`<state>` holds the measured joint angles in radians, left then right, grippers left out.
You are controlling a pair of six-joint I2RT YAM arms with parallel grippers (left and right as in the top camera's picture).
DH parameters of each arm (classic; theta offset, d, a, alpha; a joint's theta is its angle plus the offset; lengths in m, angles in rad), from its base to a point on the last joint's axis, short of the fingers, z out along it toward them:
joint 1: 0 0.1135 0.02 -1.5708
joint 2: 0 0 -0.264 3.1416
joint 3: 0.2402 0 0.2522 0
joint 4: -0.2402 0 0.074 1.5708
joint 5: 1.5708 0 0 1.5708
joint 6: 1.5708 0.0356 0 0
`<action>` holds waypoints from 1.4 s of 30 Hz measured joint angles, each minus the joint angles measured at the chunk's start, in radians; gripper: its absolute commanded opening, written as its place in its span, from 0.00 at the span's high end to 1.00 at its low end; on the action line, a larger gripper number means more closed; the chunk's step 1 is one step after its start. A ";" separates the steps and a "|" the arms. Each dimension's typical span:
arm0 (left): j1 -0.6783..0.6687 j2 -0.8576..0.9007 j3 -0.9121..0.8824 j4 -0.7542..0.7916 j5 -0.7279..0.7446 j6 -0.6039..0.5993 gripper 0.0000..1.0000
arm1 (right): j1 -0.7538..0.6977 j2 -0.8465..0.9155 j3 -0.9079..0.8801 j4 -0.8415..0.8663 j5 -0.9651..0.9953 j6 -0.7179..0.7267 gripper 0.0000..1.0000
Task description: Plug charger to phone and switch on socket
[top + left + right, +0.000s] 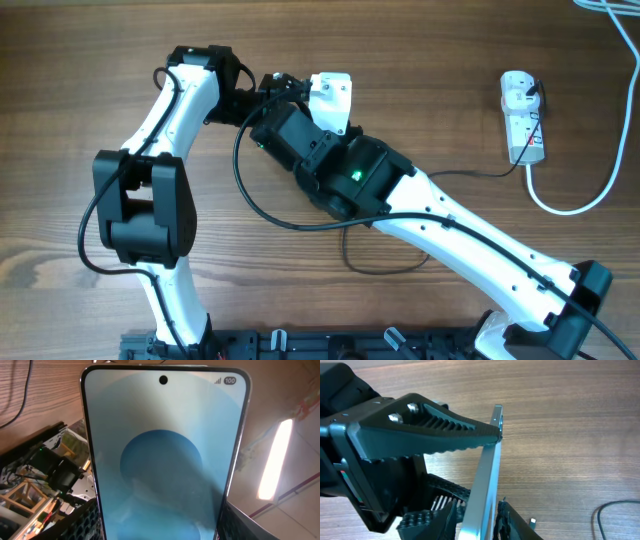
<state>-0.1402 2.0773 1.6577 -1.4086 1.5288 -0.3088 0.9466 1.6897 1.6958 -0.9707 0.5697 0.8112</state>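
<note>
The phone (160,460) fills the left wrist view, its teal screen lit, and my left gripper (160,527) is shut on its two long edges. From overhead the phone (331,100) stands tilted above the table, with the left gripper (298,88) reaching it from the left. In the right wrist view the phone (487,485) shows edge-on, and my right gripper (479,521) is part open around its two faces. The charger (470,173) is a thin black cable lying on the table, running from the socket (522,120) under the right arm. A small pale-tipped connector (532,522) lies beside the right fingers.
A white lead (600,190) curves from the socket towards the far right edge. The right arm crosses the table from the front right. A loop of black cable (385,268) lies beneath it. The left arm stands at the left.
</note>
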 measured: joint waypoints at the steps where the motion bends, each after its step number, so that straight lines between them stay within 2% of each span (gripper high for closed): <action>1: 0.000 0.000 0.000 0.000 0.000 0.000 0.43 | 0.000 0.000 0.000 0.004 0.000 0.000 0.70; 16: 0.000 0.000 0.000 0.000 0.000 0.000 0.43 | 0.000 0.024 0.000 0.008 0.015 0.000 0.71; 27: 0.000 0.000 0.000 0.000 0.000 0.000 0.43 | -0.005 0.026 0.000 0.008 0.016 0.000 0.80; 42: 0.000 0.000 0.000 0.000 0.000 0.000 0.39 | -0.008 0.026 0.000 0.007 0.019 0.000 0.84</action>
<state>-0.1402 2.0773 1.6577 -1.4082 1.5288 -0.3084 0.9390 1.7157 1.6958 -0.9634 0.5892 0.8108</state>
